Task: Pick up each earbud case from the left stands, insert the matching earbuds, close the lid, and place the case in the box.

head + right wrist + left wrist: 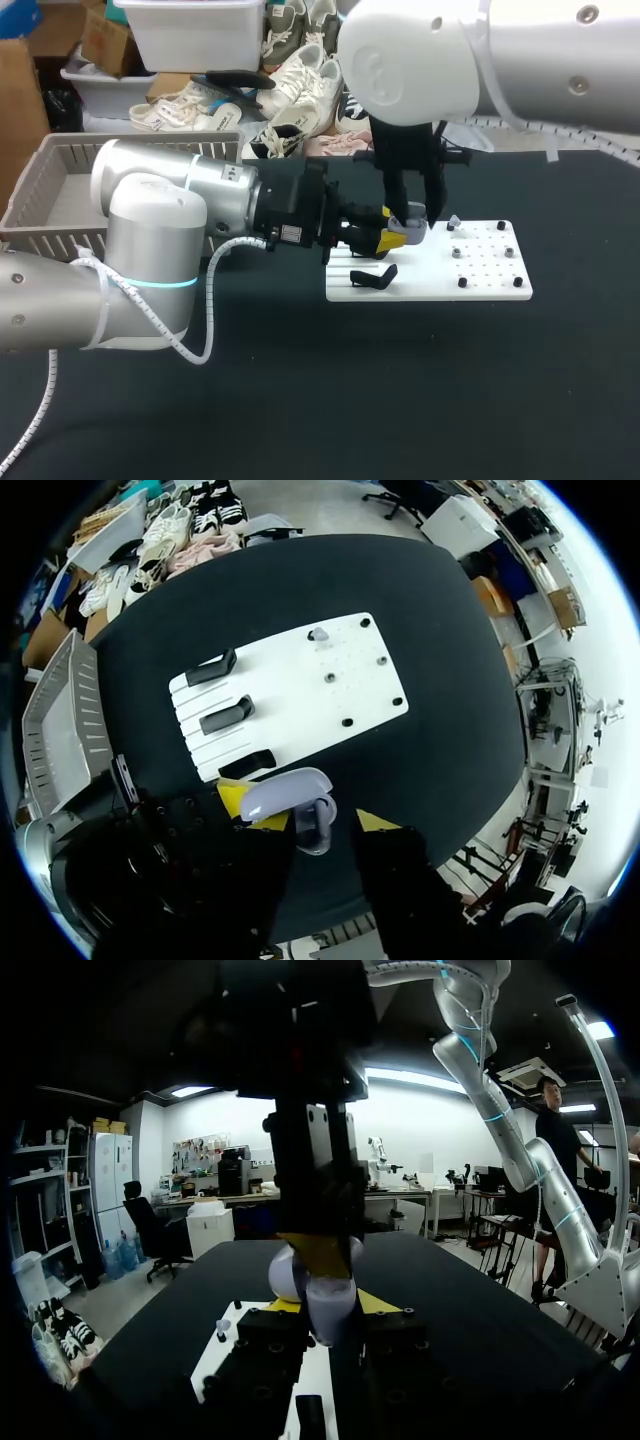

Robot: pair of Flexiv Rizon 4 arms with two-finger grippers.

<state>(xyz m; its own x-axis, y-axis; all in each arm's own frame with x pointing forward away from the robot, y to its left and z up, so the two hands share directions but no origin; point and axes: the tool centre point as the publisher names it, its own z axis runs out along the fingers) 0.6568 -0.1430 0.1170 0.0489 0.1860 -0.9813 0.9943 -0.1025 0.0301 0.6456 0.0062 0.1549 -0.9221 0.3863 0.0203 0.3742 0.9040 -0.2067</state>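
Gripping lavender earbud case [292,792] in left end effector [393,238], right end effector [418,208] above

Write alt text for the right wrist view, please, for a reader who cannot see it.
A lilac earbud case, lid open, sits between the spread yellow tips of the right pincer, above a black table. Beyond it lies a white board carrying three black stands, with a grey basket off to one side.

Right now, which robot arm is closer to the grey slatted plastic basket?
Left. My left arm has its elbow right beside the grey plastic basket; my right arm comes in from the far side, above the white pegged board.
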